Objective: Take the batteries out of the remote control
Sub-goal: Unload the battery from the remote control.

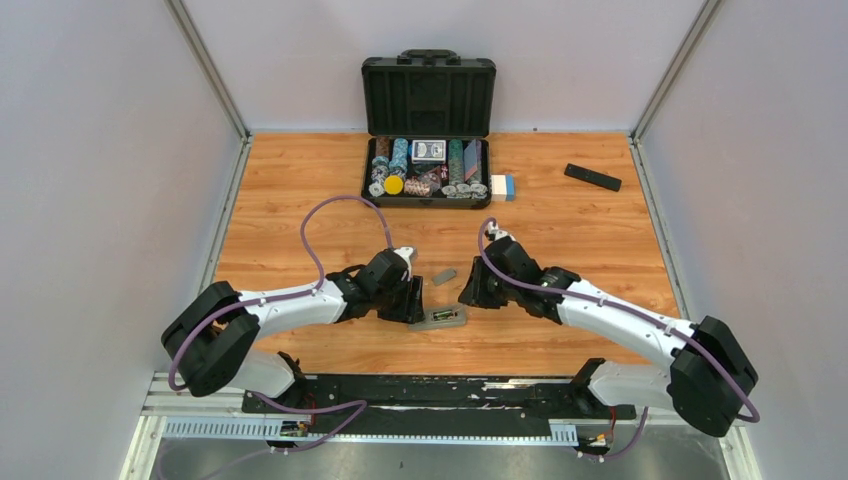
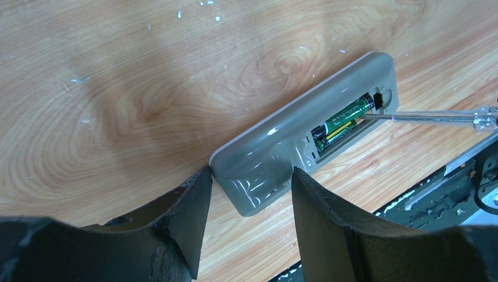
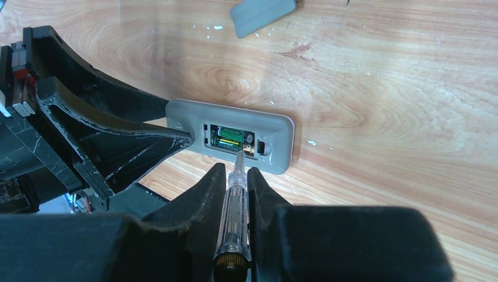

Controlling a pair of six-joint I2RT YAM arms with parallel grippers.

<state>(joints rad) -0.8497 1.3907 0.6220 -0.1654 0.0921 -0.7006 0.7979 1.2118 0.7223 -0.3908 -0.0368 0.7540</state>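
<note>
Right claw (image 3: 236,170) holds screwdriver (image 3: 233,217) tip against batteries (image 3: 231,136) in remote (image 3: 281,132).

The left arm (image 1: 290,305) and the right arm (image 1: 620,318) are built alike: white tubular links set between bulky black joint housings, the largest being the elbow housing (image 1: 212,345). A purple cable (image 1: 318,225) runs outside each arm and is tied to the white link at intervals. The left claw (image 2: 251,176) and the right claw (image 3: 236,171) each carry two matte black wedge-shaped fingers (image 2: 335,223) tapering to blunt tips, with scuffed surfaces and chipped, pale-flecked edges
</note>
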